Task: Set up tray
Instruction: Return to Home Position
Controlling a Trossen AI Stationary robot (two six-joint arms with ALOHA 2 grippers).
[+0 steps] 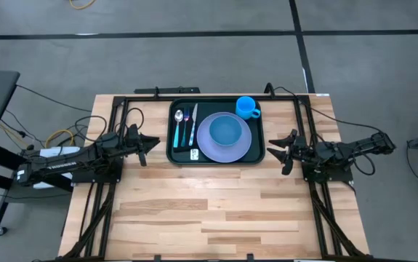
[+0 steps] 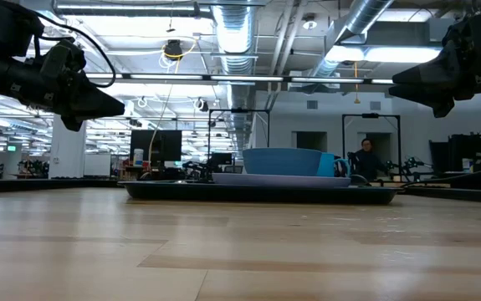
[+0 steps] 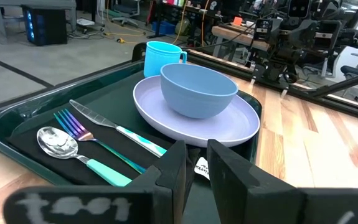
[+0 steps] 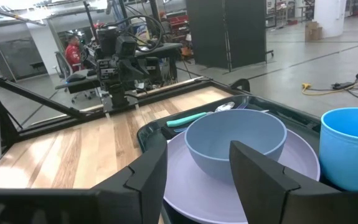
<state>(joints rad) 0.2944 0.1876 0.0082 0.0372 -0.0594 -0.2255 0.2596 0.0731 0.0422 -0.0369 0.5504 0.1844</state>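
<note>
The dark tray (image 1: 216, 161) lies on the wooden table, at the middle of its far side. On it a lavender plate (image 1: 212, 151) carries a blue bowl (image 1: 225, 131). A blue cup (image 1: 246, 107) stands at the tray's far right corner. A spoon (image 1: 177, 127), a fork (image 1: 185, 127) and a knife (image 1: 193, 125) lie side by side on a black napkin (image 3: 35, 158) at the tray's left. My left gripper (image 1: 147, 143) hovers left of the tray, its fingers a little apart (image 3: 196, 163). My right gripper (image 1: 278, 151) hovers right of it, open (image 4: 197, 165). Both hold nothing.
A small white packet (image 1: 194, 153) lies on the tray near the plate. Black frame rails (image 1: 296, 98) run along the table's far edge and sides. Bare wooden tabletop (image 1: 216, 211) stretches from the tray to the near edge. A person (image 2: 365, 159) shows far off in the room.
</note>
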